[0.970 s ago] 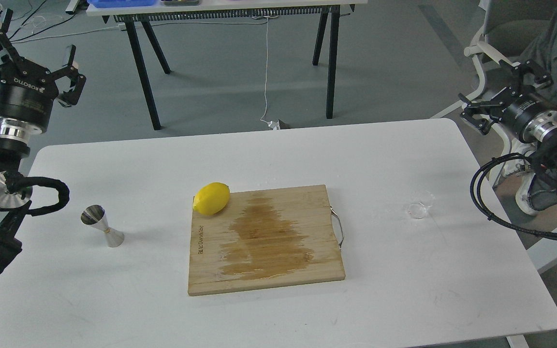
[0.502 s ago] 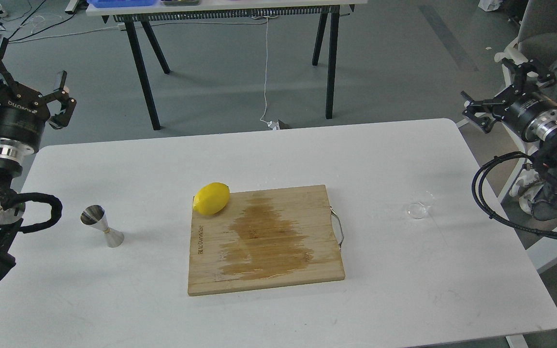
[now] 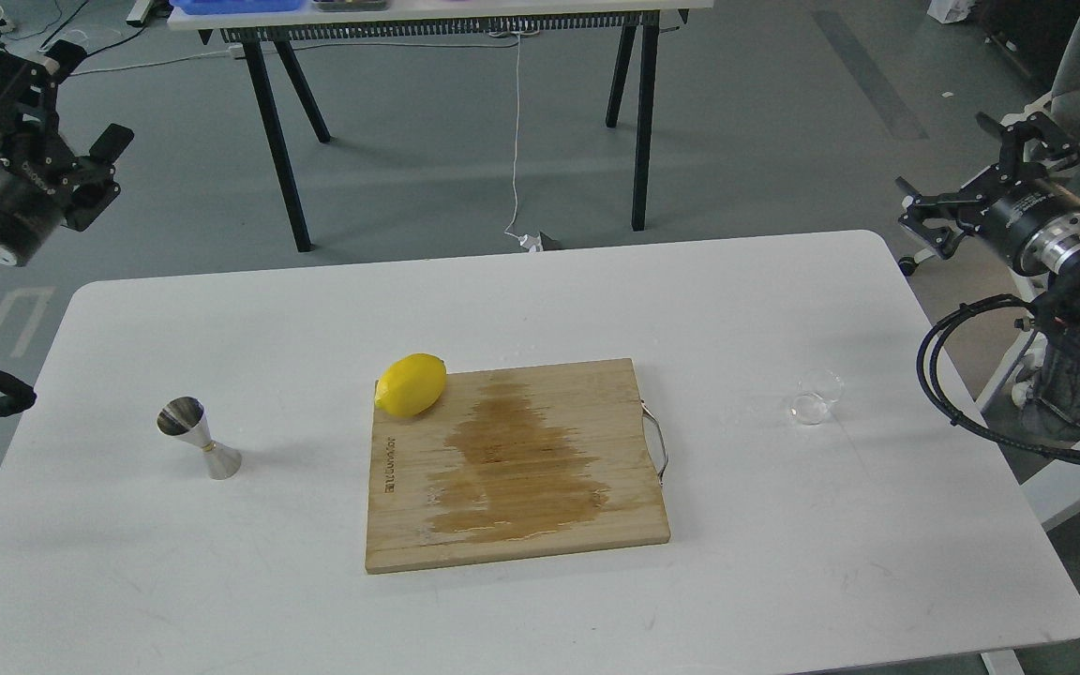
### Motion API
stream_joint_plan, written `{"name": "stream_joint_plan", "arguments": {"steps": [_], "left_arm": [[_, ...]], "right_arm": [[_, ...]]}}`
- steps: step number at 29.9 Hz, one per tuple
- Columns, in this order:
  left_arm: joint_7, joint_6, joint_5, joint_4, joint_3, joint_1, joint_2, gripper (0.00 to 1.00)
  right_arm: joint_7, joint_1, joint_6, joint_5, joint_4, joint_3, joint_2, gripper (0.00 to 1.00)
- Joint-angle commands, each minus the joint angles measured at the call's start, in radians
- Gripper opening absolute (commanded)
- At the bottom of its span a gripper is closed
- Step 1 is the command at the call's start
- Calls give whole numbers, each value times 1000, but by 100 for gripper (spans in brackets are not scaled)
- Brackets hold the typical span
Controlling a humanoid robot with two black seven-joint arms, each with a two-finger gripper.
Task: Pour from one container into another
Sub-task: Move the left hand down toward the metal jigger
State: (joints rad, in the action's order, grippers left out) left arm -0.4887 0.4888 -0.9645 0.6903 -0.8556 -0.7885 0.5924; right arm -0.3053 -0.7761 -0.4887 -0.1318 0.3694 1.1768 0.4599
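Note:
The tiny clear glass cup (image 3: 816, 397) stands on the white table (image 3: 521, 309) at the right, near the board's handle. The steel jigger (image 3: 197, 438) stands upright at the left of the table. My left gripper (image 3: 48, 103) hangs open beyond the table's far-left corner, well above and behind the jigger, holding nothing. Off the right edge my right gripper (image 3: 985, 173) is open too, behind and to the right of the glass cup, with nothing between its fingers.
A wooden cutting board (image 3: 517, 464) with a wet stain lies in the middle, its metal handle (image 3: 657, 441) to the right. A yellow lemon (image 3: 411, 384) rests at its far-left corner. A black-legged table (image 3: 446, 19) stands behind.

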Motion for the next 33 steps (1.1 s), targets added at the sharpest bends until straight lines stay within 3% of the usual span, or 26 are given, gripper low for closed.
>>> {"name": "stream_joint_plan", "arguments": {"steps": [1, 6, 10, 12, 17, 23, 27, 33], "left_arm": [[0, 0, -178, 125, 3, 12, 7, 100], [0, 0, -290, 283, 3, 67, 32, 100], [0, -44, -293, 339, 3, 110, 63, 100], [0, -85, -312, 354, 3, 136, 76, 100], [0, -288, -336, 382, 3, 202, 125, 100], [0, -357, -416, 465, 3, 319, 230, 100], [0, -592, -571, 468, 4, 409, 239, 100], [0, -867, -714, 462, 4, 540, 268, 99]], "right_arm": [[0, 1, 0, 0, 0, 3, -3, 99], [0, 1, 0, 1, -1, 3, -6, 99], [0, 3, 0, 0, -1, 7, -3, 99], [0, 9, 0, 0, -1, 10, -1, 99], [0, 11, 0, 0, -1, 10, 0, 99], [0, 21, 0, 0, -1, 7, -9, 99], [0, 35, 0, 0, -3, 9, -9, 99], [0, 54, 0, 0, -1, 12, 0, 99]]}}
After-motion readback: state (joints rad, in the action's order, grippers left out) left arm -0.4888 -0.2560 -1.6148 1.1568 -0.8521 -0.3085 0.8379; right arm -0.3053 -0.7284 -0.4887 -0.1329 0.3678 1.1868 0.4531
